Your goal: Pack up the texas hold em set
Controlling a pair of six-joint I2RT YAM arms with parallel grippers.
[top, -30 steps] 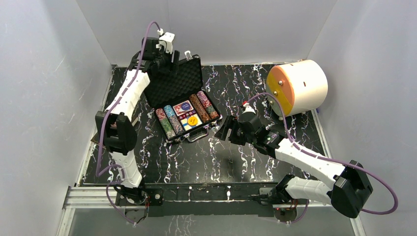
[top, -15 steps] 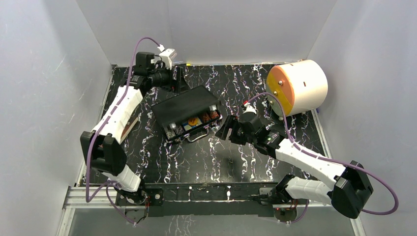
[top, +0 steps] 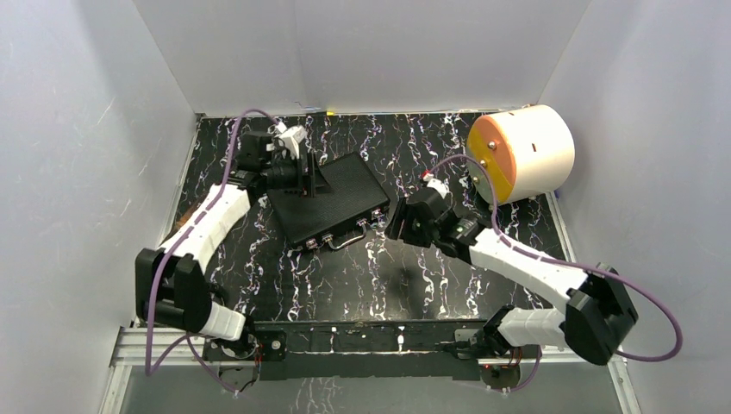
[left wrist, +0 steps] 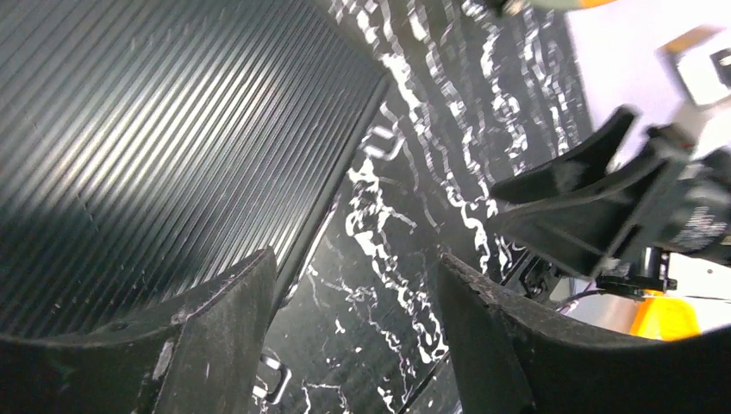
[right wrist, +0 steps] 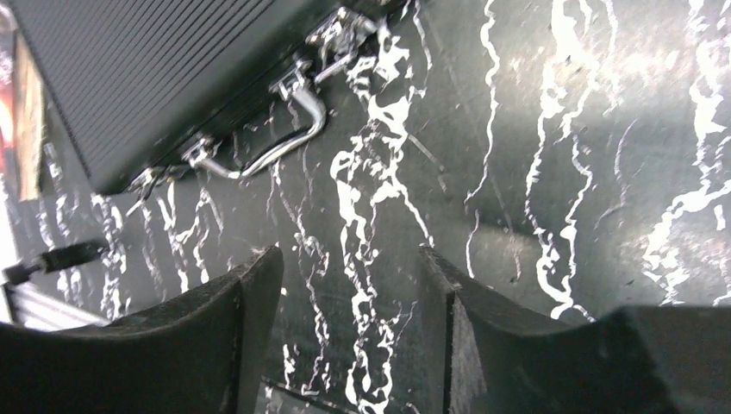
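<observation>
Poker case (top: 332,197) lies shut and flat on the tabletop (top: 362,276), left of centre and turned at an angle. Ribbed black lid faces up. Chrome handle (right wrist: 278,145) and latches (right wrist: 343,24) sit on the near long edge.

Left fingers (left wrist: 215,319) are spread wide over the case's far-left part in the top view. In the left wrist view one finger overlaps the lid's edge, and the other hangs over bare tabletop past that edge. The lid's side edge runs down toward the gap between them. Nothing is gripped. The finger does not touch the lid.

Right fingers (right wrist: 215,336) are also wide apart and hold nothing, with only marbled tabletop showing in the gap. The top view puts them just beside the case's near-right corner, apart from it. In the right wrist view the case fills the upper left, with the handle lying beyond the tips and off toward the left finger, not between the fingers.

White drum with an orange face (top: 521,151) lies at the far right of the tabletop, well apart from the case.
</observation>
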